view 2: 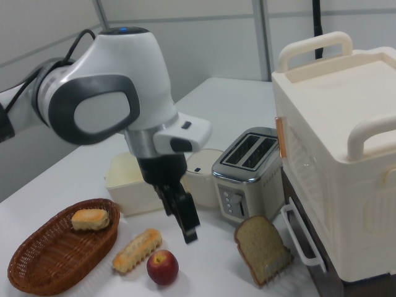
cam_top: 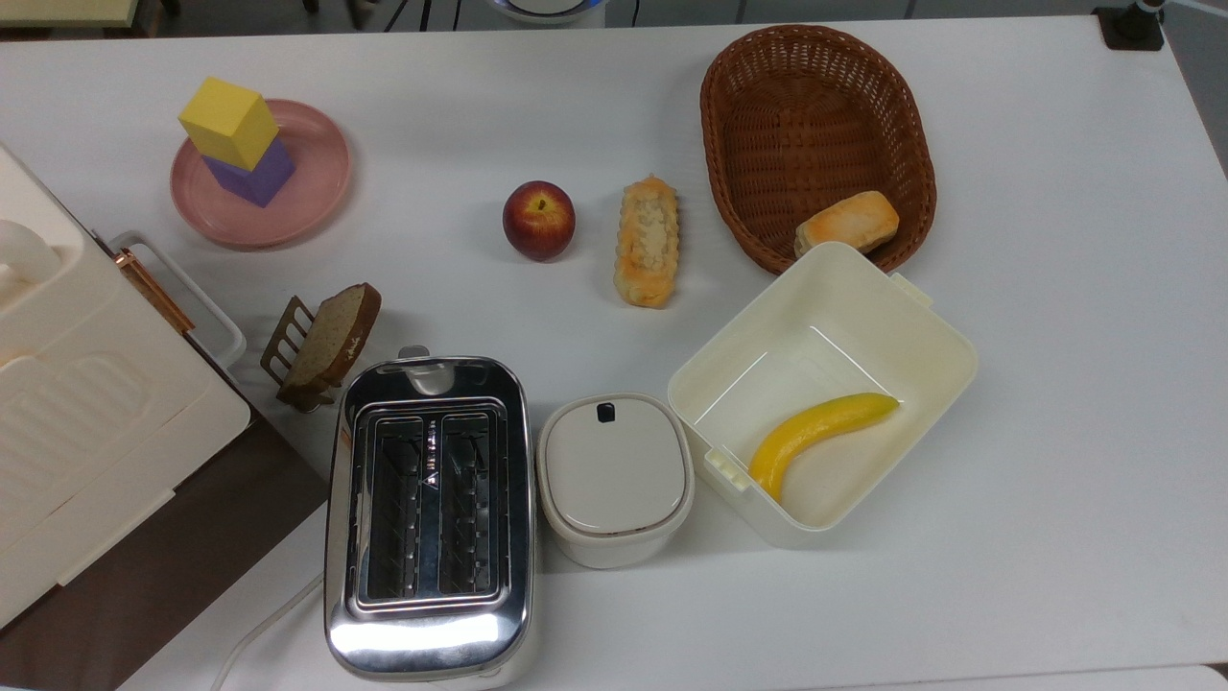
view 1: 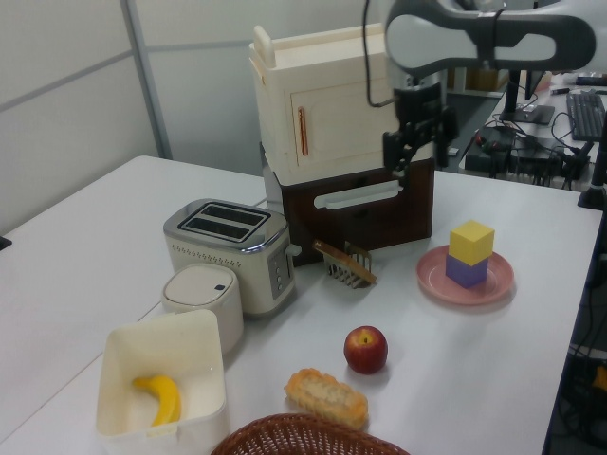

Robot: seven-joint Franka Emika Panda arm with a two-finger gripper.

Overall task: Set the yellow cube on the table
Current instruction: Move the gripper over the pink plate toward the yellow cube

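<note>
White table (cam_top: pixel 1055 288) carries the yellow cube (cam_top: pixel 228 122) atop a purple cube (cam_top: pixel 251 173) (pink plate (cam_top: pixel 317 182) beneath); gripper (view 1: pixel 406 152) is open.

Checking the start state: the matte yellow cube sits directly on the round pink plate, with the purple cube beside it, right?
Not quite. The matte yellow cube is stacked on the purple cube, which sits on the round pink plate; the top view shows it.

walls: pale grey panels (view 1: pixel 66 85) | desk with keyboard (view 1: pixel 590 102) behind
</note>
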